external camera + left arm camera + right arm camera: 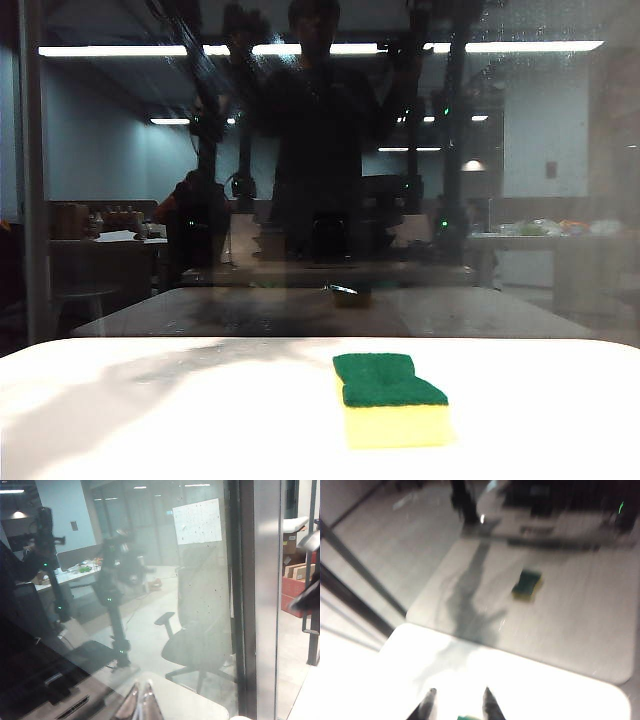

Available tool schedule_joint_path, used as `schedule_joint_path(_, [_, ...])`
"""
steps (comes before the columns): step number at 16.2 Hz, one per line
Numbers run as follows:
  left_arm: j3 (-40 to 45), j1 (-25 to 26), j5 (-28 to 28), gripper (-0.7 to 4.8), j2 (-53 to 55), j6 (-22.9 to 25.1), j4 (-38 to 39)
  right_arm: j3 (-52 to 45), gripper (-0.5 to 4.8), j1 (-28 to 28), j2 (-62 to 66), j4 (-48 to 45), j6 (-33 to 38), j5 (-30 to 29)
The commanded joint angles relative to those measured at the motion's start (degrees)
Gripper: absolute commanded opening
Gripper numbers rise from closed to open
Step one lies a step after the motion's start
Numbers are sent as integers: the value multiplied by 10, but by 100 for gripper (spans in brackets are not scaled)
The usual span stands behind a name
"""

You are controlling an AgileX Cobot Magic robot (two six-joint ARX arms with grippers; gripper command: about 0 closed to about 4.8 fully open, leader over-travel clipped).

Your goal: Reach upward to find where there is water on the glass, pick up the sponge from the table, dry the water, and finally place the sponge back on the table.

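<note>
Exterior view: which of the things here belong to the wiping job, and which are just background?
For the job:
- sponge, lying on the table
- glass, with faint water speckles near its top
- left gripper, jaws shut, facing the glass

Background:
- office chair behind the glass
- frame bar

We see the sponge (390,399) lying on the table (150,420) right of its middle and the glass (120,220) standing behind the table's far edge.
</note>
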State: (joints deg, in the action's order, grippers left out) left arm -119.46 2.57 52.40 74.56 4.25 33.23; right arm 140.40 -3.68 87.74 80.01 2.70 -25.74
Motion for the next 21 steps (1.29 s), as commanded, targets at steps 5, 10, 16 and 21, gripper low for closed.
schedule_joint_path(5, [-3,0,3,-6,-3,-2,-7,-201,215,-72,-49,-5,-5,41])
schedule_joint_path(10, [-3,0,3,-6,-3,-2,-7,-451,266,-75,-176,-52,-28,72])
schedule_joint_path(16, [-3,0,3,-6,-3,-2,-7,-665,285,-84,-213,-233,8,19])
schedule_joint_path(21, [-3,0,3,-6,-3,-2,-25,-836,340,-119,-201,-393,49,14])
